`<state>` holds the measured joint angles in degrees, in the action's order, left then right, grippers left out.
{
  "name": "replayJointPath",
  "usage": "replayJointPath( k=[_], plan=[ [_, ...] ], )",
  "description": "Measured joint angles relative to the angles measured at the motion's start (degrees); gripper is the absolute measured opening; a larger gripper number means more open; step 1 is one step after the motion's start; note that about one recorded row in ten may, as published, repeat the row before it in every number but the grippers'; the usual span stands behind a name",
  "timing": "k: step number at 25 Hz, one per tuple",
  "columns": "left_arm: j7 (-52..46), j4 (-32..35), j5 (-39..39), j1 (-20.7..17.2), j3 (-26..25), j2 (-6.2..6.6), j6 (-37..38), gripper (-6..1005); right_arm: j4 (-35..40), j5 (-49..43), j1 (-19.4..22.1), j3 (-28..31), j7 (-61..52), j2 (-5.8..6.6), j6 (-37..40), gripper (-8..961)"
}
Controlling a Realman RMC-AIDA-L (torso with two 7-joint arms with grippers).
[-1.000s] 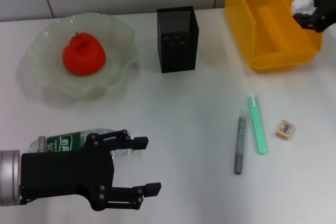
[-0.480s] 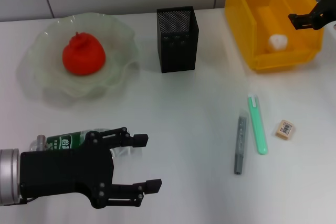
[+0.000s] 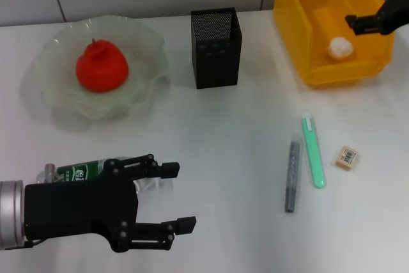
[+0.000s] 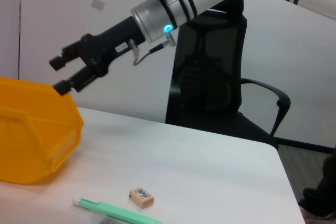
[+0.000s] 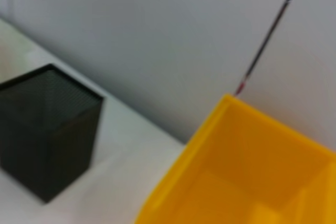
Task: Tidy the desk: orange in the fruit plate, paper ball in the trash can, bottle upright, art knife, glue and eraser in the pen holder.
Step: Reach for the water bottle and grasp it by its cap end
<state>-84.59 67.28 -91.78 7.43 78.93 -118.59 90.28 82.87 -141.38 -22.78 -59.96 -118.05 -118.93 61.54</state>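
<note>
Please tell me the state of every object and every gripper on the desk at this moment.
orange: in the plate
paper ball: inside the bin
bottle: lying down
holder: upright
eraser: on the desk
left gripper: jaws open, over the bottle
right gripper: jaws open, over the bin

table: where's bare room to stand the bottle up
Bare table runs between the pen holder and the left gripper, bordered by the fruit plate and grey pen. It is crowded around the green stick and eraser.
</note>
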Motion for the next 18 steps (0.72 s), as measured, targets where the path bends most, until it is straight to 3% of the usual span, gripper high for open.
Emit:
replayJointPath(
  k=[11, 16, 18],
  plan=[
    [0.42, 0.07, 0.6, 0.48, -1.06, -0.06, 0.02, 804, 5.35, 3.96, -4.18, 14.07, 0.12, 1.06, 35.57, 844],
    [0.51, -0.01, 0.88, 0.48, -1.96, -0.02, 0.0, 803, 4.6, 7.96, -3.46, 18.44, 5.01, 3.09, 48.59, 844],
    [0.52, -0.1, 0.9, 0.41, -2.34, 0.01, -0.02, 803, 4.12, 8.37, -3.16, 19.45, 6.72, 3.19, 51.01, 844]
  ],
)
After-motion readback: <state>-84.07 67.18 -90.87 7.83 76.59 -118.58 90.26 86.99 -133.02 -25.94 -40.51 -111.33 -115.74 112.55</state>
